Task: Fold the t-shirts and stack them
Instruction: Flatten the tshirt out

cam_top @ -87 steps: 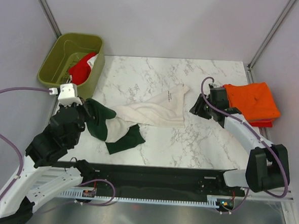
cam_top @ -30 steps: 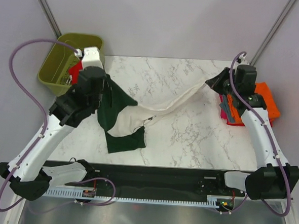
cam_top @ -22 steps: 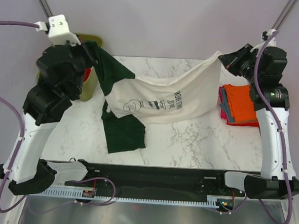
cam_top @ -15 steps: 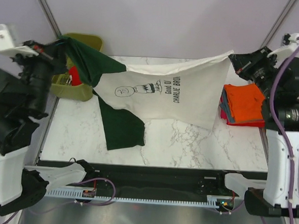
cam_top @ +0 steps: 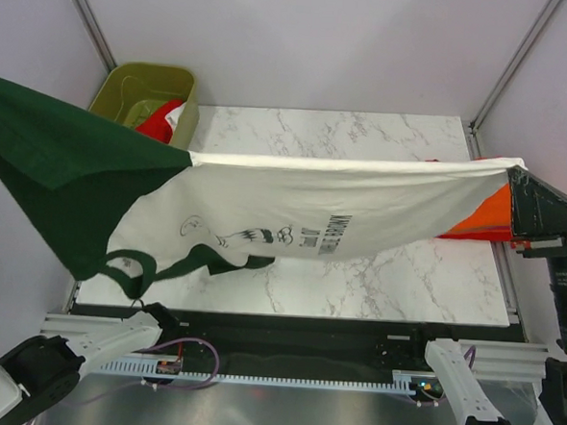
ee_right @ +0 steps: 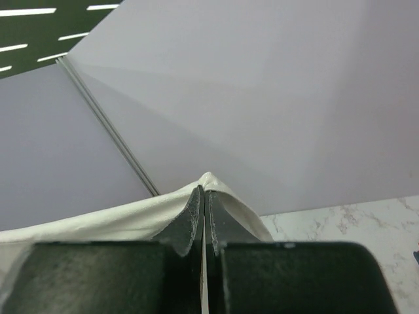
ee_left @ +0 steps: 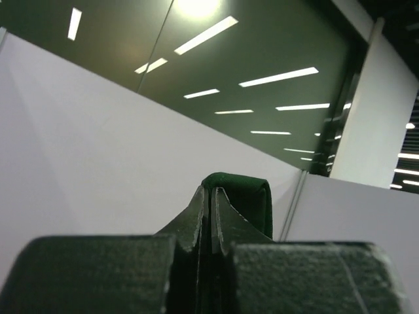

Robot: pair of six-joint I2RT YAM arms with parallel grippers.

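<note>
Two tight pinches on cream t-shirt (cam_top: pixel 294 199): left end effector (ee_left: pixel 211 195) clamped on green sleeve (cam_top: pixel 64 175), right end effector (ee_right: pixel 203 193) on cream corner (ee_right: pixel 131 219); stretched wide above bench (cam_top: pixel 365 140)

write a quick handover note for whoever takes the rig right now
Left gripper: shut on the dark green sleeve of the cream t-shirt.
Right gripper: shut on its cream edge.
The shirt hangs stretched between the arms above the table.
Done: shirt lifted and spread. An orange t-shirt lies at the table's right edge, partly hidden.
Left: lay down, fold, stack. A red t-shirt waits in the bin.
</note>
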